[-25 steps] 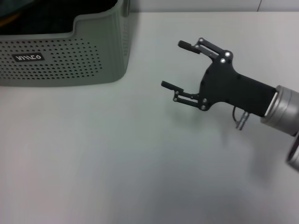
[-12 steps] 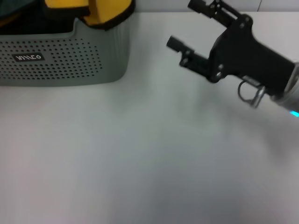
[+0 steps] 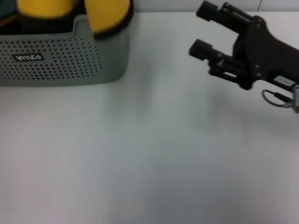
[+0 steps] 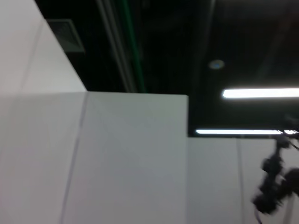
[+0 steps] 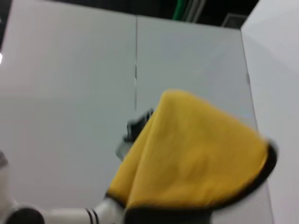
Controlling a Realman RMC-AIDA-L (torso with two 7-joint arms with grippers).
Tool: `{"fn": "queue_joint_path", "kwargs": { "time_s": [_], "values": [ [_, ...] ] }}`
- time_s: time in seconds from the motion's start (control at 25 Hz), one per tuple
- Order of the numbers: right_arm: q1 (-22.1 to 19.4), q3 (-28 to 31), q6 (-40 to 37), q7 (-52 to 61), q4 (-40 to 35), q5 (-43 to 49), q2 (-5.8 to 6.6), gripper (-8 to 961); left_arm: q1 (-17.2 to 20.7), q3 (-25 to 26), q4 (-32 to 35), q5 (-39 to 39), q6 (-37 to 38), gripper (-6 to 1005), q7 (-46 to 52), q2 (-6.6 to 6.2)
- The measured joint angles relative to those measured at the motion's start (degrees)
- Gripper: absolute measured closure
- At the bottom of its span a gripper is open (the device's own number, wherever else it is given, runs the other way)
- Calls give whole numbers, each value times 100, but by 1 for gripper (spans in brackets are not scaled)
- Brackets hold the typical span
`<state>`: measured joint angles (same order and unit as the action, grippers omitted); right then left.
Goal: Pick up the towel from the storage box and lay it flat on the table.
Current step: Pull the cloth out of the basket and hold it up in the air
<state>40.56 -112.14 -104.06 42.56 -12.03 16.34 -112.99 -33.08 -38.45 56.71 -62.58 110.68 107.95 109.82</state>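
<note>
The yellow towel (image 3: 106, 15) with black edging hangs bunched over the right end of the grey-green storage box (image 3: 60, 65), its top out of the head view. In the right wrist view the towel (image 5: 196, 158) hangs folded from my left gripper (image 5: 136, 125), which is mostly hidden behind it. My right gripper (image 3: 201, 29) is open and empty above the white table (image 3: 149, 154), well right of the box. It also shows far off in the left wrist view (image 4: 273, 186).
The box stands at the table's far left corner, with a black label (image 3: 29, 57) on its near wall. Dark fabric lies inside the box. White wall panels (image 4: 117, 158) stand behind the table.
The towel has come up out of the box and now hangs above its right end. My right gripper has moved up and to the right, still open.
</note>
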Motion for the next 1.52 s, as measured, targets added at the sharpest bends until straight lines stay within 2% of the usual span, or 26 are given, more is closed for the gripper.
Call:
{"fn": "queue_joint_path", "kwargs": {
  "time_s": [0.04,0.12,0.32,0.48,0.64,0.8,1.16,1.52],
  "values": [
    [-19,37,-131,59,-10,-4,26,265,-62,-27,-148,-106,340,961,-129,-93],
    [-71,183,-418,337,-16,-10,121,266,-95,-168,-226,-269,537,961,-390,-156],
    [-161,277,-668,1704,71,7,458,269,-18,-1393,-250,-493,588,961,-1740,-381],
    [-132,250,-849,2607,166,60,710,272,31,-1597,-275,-498,586,960,-2083,-360],
    [-130,255,-1121,3065,172,249,860,281,21,-1622,-260,-510,586,960,-2262,-278],
    [-94,265,-1330,3404,180,570,879,285,-37,-1621,-237,-478,586,960,-2392,-224],
    [-24,253,-1026,3610,297,694,708,292,-207,-1627,-218,-410,585,959,-2478,-120],
    [0,250,-966,3627,301,748,654,332,-225,-1621,-218,-400,587,958,-2531,-94]
  ]
}}
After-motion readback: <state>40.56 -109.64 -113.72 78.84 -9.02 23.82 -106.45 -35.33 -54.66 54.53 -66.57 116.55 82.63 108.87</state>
